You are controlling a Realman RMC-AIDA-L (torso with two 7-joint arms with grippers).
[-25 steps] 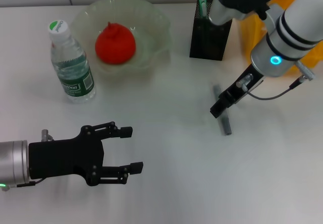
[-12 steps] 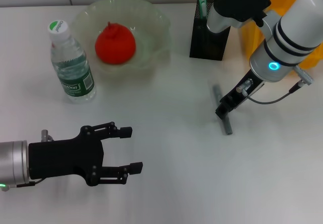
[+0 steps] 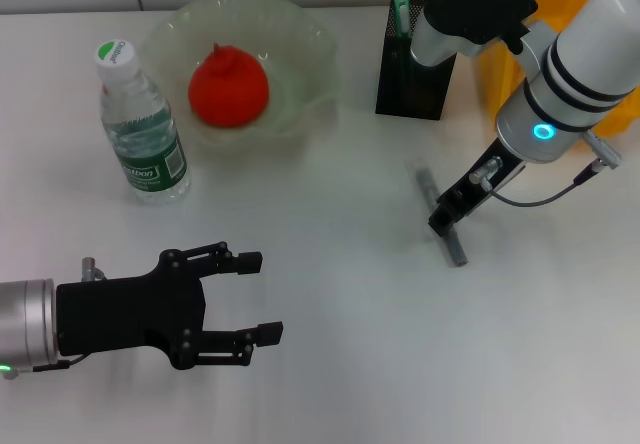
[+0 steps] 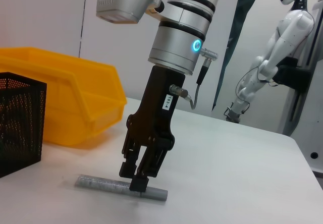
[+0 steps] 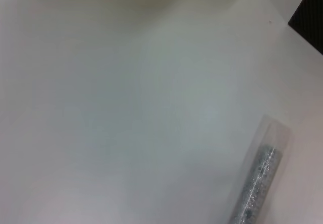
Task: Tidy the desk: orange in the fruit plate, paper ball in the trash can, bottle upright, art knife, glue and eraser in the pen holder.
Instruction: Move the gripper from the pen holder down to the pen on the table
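The right gripper [image 3: 440, 223] stands over the glue [image 3: 442, 217], fingers nearly closed with tips at the stick, which lies flat on the desk [image 3: 330, 314] near the pen holder [image 3: 412, 69]; the left gripper [image 3: 262, 296] hovers open, empty, over the desk's near side.

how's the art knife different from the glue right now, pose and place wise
The art knife stands upright in the pen holder, only its mint-green top showing above the rim; the glue lies flat on the desk. The knife is mint green, the glue grey. Nothing touches the knife, while the right pincer is down at the glue. Both are slim stick shapes. The left pincer hangs open, far from both.
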